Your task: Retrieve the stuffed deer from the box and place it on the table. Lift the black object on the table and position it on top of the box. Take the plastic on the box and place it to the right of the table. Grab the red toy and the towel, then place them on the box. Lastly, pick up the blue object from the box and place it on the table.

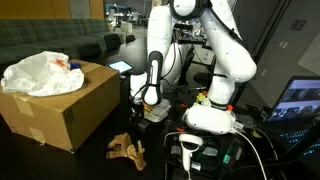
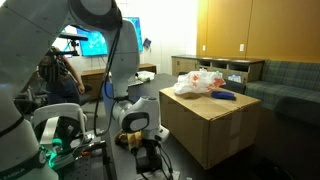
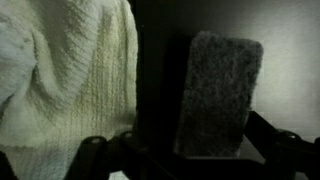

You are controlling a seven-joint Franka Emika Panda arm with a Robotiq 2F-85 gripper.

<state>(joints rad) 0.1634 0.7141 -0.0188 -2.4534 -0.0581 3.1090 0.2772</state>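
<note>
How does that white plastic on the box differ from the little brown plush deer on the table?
The plastic is white and crumpled; the stuffed deer is tan-brown. The plastic sits heaped on top of the box, while the stuffed deer lies flat on the dark table. The plastic covers much of the box top; the stuffed deer is far smaller. Both look soft and limp.

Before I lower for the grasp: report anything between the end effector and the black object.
Nothing visible does. In the wrist view the dark grey pad lies bare ahead of the open end effector; the cream towel lies beside it, apart.
</note>
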